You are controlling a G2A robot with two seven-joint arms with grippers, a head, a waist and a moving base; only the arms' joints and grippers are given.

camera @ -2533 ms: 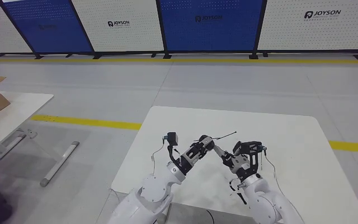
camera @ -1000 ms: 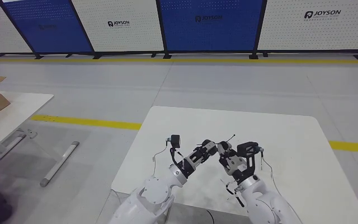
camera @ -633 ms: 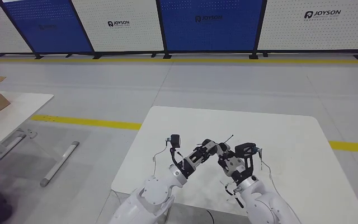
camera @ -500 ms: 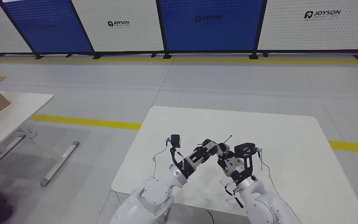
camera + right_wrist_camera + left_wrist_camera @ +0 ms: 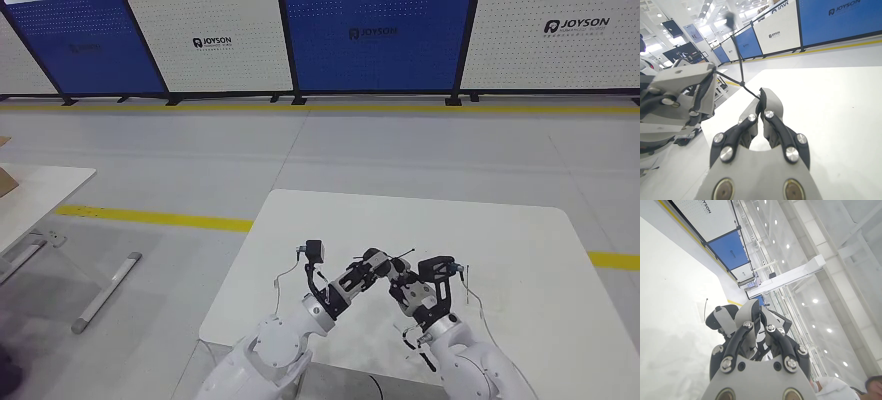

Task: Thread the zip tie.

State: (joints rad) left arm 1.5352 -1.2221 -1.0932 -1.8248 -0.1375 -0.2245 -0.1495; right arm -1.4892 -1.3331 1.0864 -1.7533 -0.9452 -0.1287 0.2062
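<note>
Black and thin throughout; found zip tie strung between left gripper and right gripper, each clamped shut on it, above white table.

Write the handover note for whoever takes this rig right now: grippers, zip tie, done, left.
Left gripper: fingers shut on one stretch of the zip tie.
Right gripper: fingers shut on another stretch, close by, above the white table.
Done: tie lifted and held between both; a free strand sticks up from the junction between them.
Left: whether the tail is through the head cannot be told; check, then pull it through.
</note>
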